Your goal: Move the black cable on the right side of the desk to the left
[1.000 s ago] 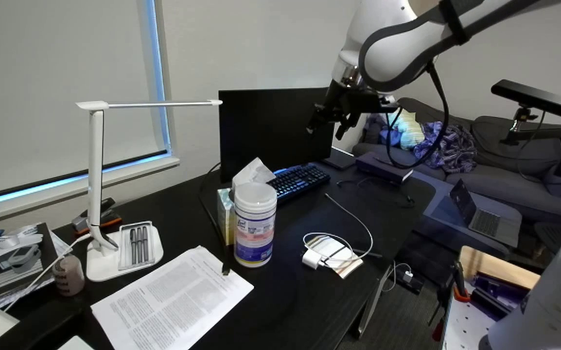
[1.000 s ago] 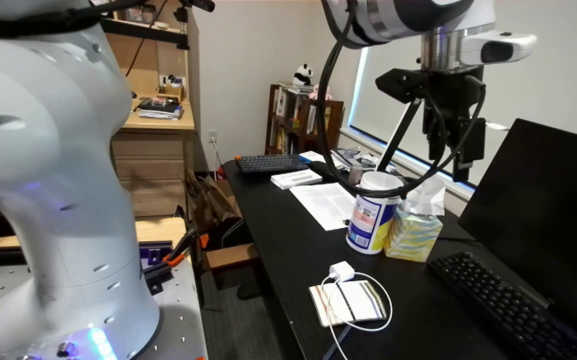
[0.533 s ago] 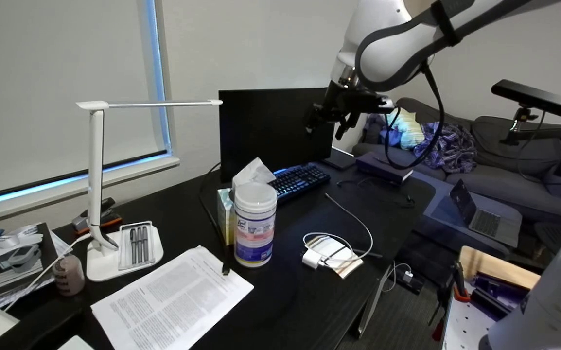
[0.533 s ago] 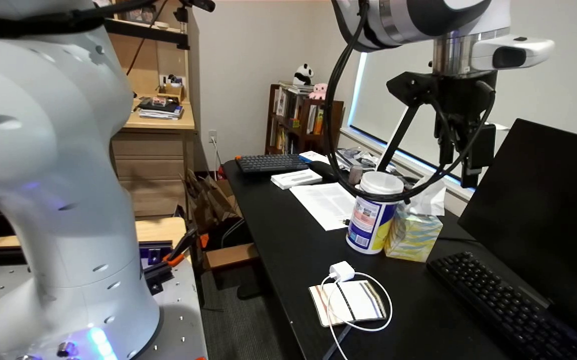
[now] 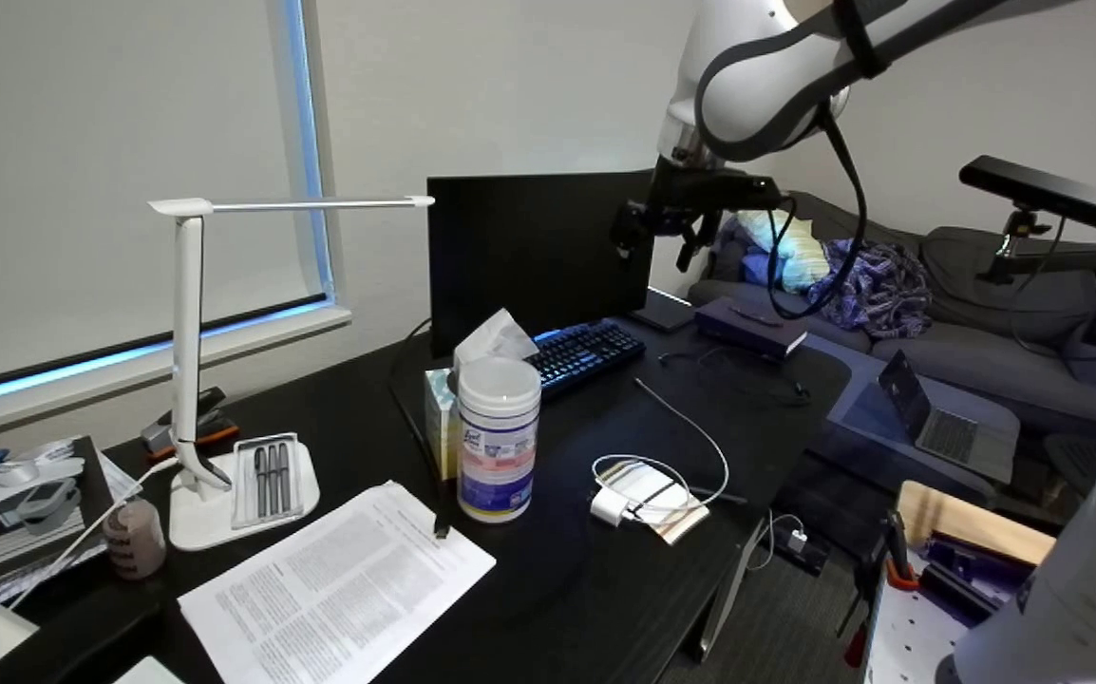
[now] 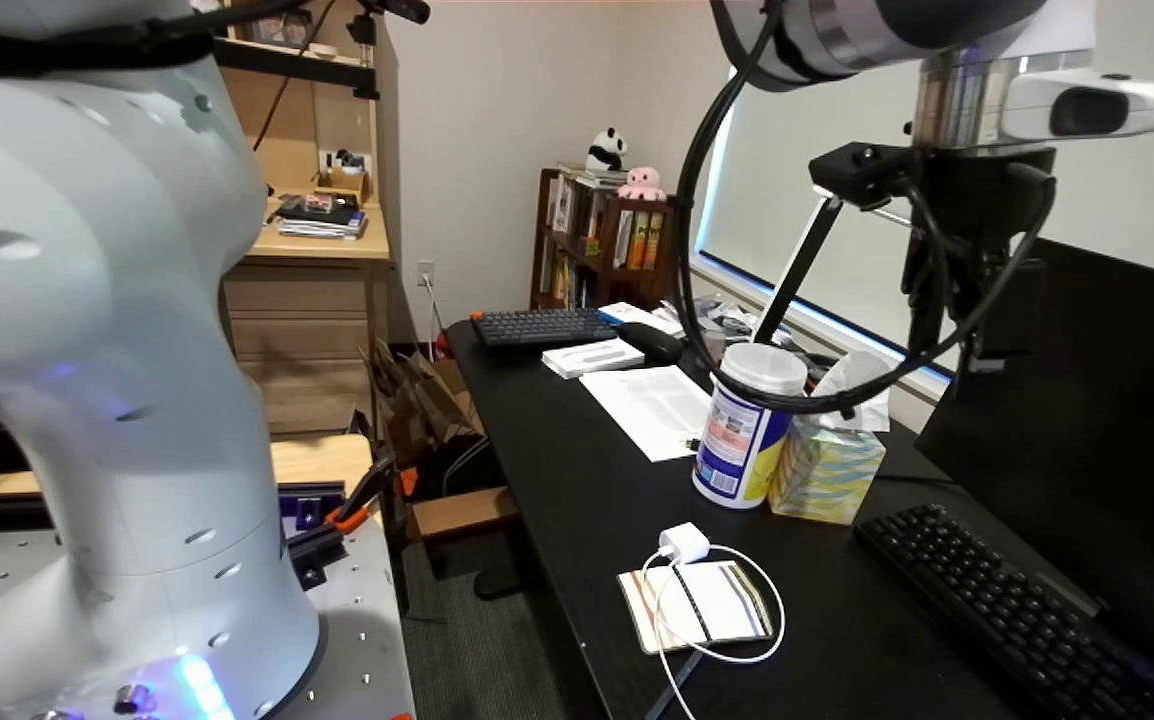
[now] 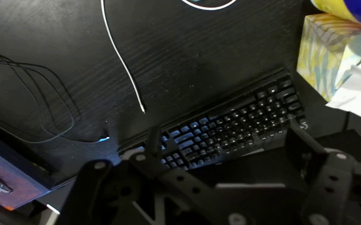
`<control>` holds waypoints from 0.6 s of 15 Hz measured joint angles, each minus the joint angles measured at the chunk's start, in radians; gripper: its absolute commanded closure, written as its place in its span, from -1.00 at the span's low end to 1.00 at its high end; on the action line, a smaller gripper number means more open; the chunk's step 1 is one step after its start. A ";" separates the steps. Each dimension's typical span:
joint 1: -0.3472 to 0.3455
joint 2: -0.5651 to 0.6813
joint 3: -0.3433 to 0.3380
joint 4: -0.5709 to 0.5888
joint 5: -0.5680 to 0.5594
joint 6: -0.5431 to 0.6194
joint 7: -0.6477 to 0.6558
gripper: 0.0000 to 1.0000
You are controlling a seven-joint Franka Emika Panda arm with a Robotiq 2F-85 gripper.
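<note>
The black cable point(image 7: 36, 142) lies in loose thin loops on the desk point(image 7: 174, 62), at the left of the wrist view, with one connector end near the keyboard. In an exterior view the black cable point(image 5: 801, 390) shows faintly on the far right part of the desk point(image 5: 576, 589), in front of a dark box. It is out of view in the exterior view where the desk point(image 6: 577, 480) runs away from the camera. My gripper point(image 7: 223, 134) is open and empty, with its fingers wide apart. In both exterior views the gripper point(image 5: 654, 255) point(image 6: 955, 355) hangs high in front of the monitor.
A keyboard point(image 7: 230, 125) lies below the gripper, by the monitor point(image 5: 529, 256). A wipes canister point(image 5: 499, 446), a tissue box point(image 6: 827, 475), and a white cable point(image 5: 725, 465) with a notebook point(image 6: 637, 610) stand or lie nearby. A dark box point(image 5: 743, 328) borders the black cable.
My gripper has moved right in both exterior views, over toward the desk's right end, and now overlaps the monitor's edge in an exterior view. The desk objects have not moved.
</note>
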 measured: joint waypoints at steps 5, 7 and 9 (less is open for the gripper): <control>-0.031 0.151 -0.105 0.141 0.006 -0.058 -0.012 -1.00; -0.036 0.227 -0.144 0.199 0.017 -0.063 -0.008 -1.00; -0.041 0.299 -0.176 0.253 0.032 -0.071 0.003 -1.00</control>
